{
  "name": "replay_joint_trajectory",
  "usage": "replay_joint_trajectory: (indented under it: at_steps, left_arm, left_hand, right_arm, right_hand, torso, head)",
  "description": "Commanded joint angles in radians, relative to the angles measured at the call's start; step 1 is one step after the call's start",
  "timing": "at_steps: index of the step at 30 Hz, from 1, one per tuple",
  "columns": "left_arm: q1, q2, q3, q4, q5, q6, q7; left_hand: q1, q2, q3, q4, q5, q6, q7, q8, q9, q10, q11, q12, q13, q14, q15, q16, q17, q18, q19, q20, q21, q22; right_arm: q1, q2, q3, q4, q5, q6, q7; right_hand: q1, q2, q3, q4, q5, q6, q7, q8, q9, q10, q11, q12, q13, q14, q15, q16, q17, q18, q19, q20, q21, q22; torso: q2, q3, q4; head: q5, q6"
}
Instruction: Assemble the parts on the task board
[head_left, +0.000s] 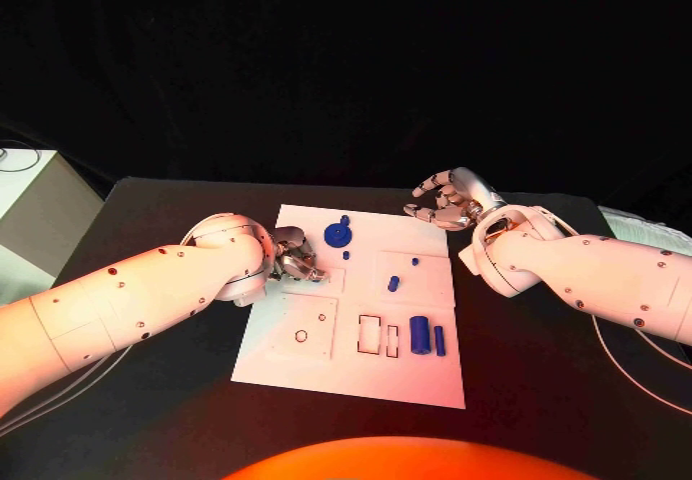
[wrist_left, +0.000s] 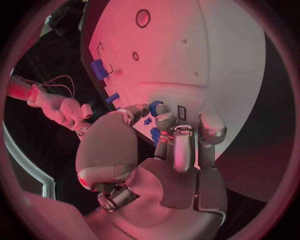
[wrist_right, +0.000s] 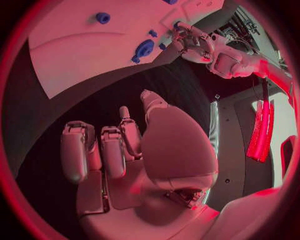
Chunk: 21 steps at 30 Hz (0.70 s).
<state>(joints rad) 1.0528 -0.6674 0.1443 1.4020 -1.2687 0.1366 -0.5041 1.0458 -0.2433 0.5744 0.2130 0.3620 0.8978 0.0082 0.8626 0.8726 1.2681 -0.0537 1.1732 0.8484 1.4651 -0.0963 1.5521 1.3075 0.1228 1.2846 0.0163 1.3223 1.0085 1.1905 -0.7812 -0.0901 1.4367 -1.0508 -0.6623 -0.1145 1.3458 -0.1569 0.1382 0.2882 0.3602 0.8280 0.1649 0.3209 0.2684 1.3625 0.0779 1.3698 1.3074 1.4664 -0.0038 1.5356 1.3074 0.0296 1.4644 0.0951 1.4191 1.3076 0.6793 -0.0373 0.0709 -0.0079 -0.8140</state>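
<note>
The white task board (head_left: 361, 370) lies mid-table. On it are a round blue disc (head_left: 338, 235), small blue pegs (head_left: 392, 284), a blue cylinder (head_left: 420, 334) and a thin blue bar (head_left: 438, 341). My left hand (head_left: 296, 260) is over the board's left edge beside the disc, fingers curled. A small blue part (wrist_left: 155, 106) sits between its thumb and a fingertip in the left wrist view. The right wrist view shows that hand (wrist_right: 194, 42) with a blue speck at its fingertips, next to the disc (wrist_right: 144, 48). My right hand (head_left: 450, 200) hovers beyond the board's far right corner, fingers curled in on nothing.
Two narrow rectangular slots (head_left: 379, 336) and a ring-shaped hole (head_left: 300, 336) mark the board's near half. A pale box (head_left: 36, 205) stands off the table's left side. Black tabletop (head_left: 548, 400) surrounds the board.
</note>
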Motion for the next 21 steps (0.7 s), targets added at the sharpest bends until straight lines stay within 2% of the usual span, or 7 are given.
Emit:
replay_joint_trajectory:
  at_steps: [1, 21]
  left_arm:
    - [-0.003, 0.001, -0.002, 0.006, -0.001, 0.013, 0.005]
    - [-0.003, -0.019, 0.001, 0.027, 0.0, 0.017, 0.004]
  left_hand:
    - [-0.007, -0.004, -0.019, 0.011, -0.003, 0.007, 0.003, -0.005, 0.002, -0.006, 0.002, 0.002, 0.001, 0.093, -0.006, 0.0, 0.222, -0.014, 0.003, -0.005, -0.006, 0.001]
    - [0.004, -0.004, -0.091, 0.062, -0.008, 0.007, 0.005, -0.012, 0.012, -0.01, 0.004, 0.003, 0.002, 0.092, -0.004, -0.001, 0.22, -0.014, 0.002, -0.004, -0.007, 0.001]
  right_arm:
    - [-0.001, -0.001, 0.0, 0.002, -0.003, -0.004, 0.011]
    - [-0.003, -0.004, 0.0, 0.002, -0.003, -0.005, 0.01]
  right_hand:
    - [-0.012, 0.002, 0.004, 0.004, 0.005, -0.006, -0.001, 0.0, -0.002, -0.006, 0.002, 0.0, 0.047, 0.086, 0.005, -0.004, 0.198, 0.009, 0.048, 0.006, -0.006, 0.145]
    - [-0.019, 0.002, 0.004, 0.004, 0.008, -0.006, 0.0, -0.001, -0.002, -0.004, 0.002, 0.002, 0.049, 0.087, 0.005, -0.003, 0.2, 0.008, 0.049, 0.006, -0.003, 0.147]
  torso:
    - [0.0, -0.0005, 0.0002]
    - [0.0, 0.0007, -0.0001]
  head:
    - [-0.001, 0.001]
    - [-0.005, 0.004]
